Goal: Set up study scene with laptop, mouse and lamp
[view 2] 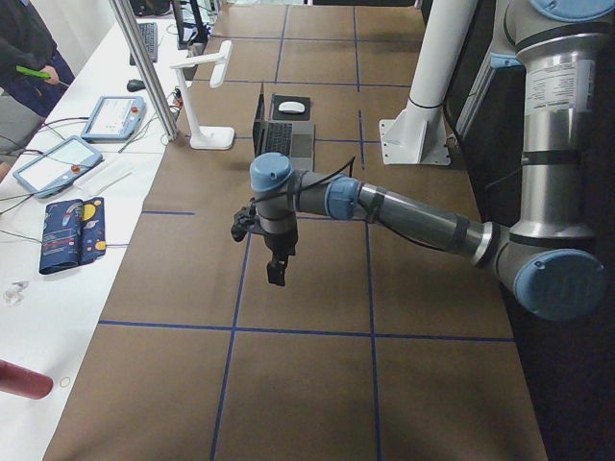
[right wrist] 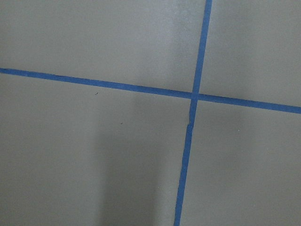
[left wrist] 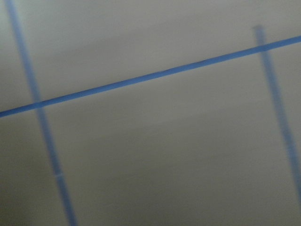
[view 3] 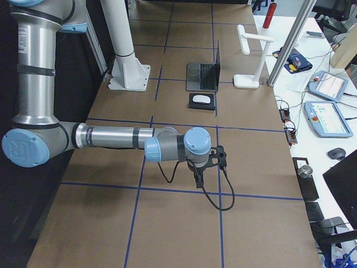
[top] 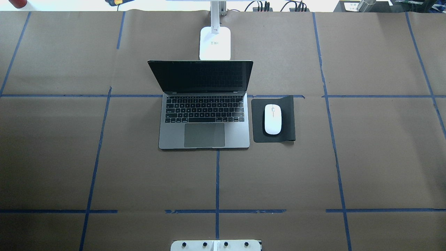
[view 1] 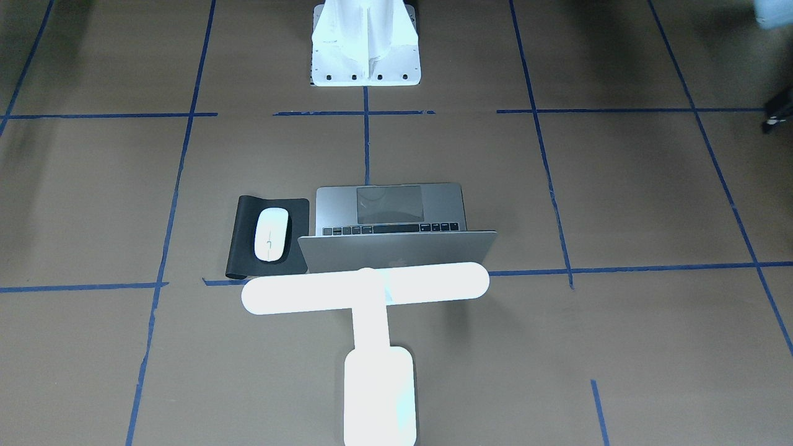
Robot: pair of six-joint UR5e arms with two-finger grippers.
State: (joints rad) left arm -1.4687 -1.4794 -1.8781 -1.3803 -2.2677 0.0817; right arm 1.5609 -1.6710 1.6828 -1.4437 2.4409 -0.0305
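Here, taken from the left of the overhead view, the left gripper (view 2: 277,274) hangs above the brown paper-covered table (top: 104,157), well to the left of the study things. It shows only in the side view, and its fingers are wide apart. Its wrist camera gives nothing but blurred paper and blue tape lines (left wrist: 141,79).

Next comes the laptop (top: 204,115), sitting open at the table's middle. Its dark screen stands upright on the far side, and its keyboard and trackpad face the robot's white pedestal (top: 216,245). Just behind the screen, on the far side, stands the lamp (top: 215,43). Its base rests on the table close to the laptop's lid, and its long bar head (view 1: 365,296) reaches across above the lid's top edge.

Just right of the laptop lies a black mat (top: 289,118), its edge close beside the laptop's. The mouse (top: 273,119) rests flat on it, lengthwise from near to far.

Farthest right, the right gripper (view 3: 198,180) hovers well above the paper, well apart from the mat. It too is seen only from the side, and its fingers stand wide open. Its wrist camera looks down on a crossing of tape lines (right wrist: 194,96).
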